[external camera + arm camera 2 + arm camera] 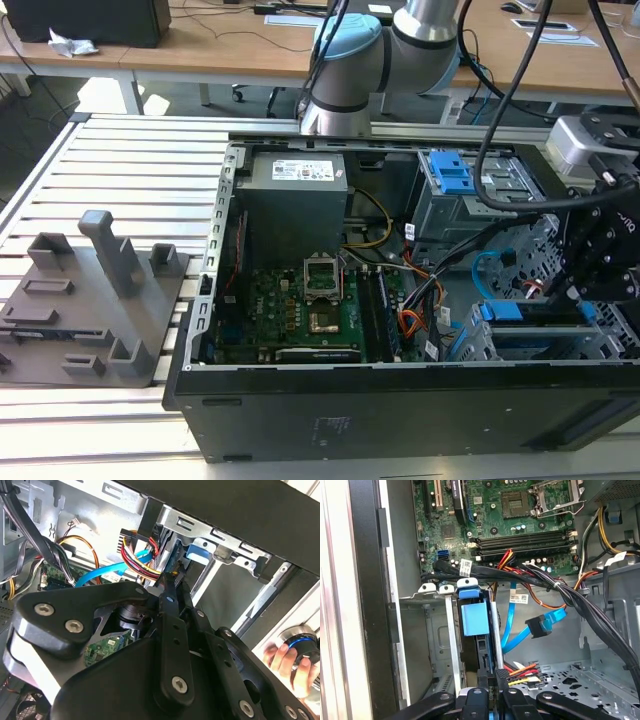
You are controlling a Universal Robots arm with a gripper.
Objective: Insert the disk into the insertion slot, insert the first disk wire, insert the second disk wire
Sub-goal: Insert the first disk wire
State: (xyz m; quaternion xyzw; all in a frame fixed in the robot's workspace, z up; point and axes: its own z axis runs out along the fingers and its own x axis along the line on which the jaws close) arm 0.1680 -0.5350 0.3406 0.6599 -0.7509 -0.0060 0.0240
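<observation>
disk point(474, 619) sitting edge-on inside insertion slot point(468, 343). gripper point(492, 677) clenched on plug of first disk wire point(522, 672), right at disk's end. probably mating step: keep plug square to port, push straight, avoid twisting coloured leads. blue second disk wire point(540, 626) hanging loose nearby.

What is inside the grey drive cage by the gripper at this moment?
A blue disk carrier sits in the cage. The drive's metal body is covered by that carrier, the cage rails and the gripper.
</observation>
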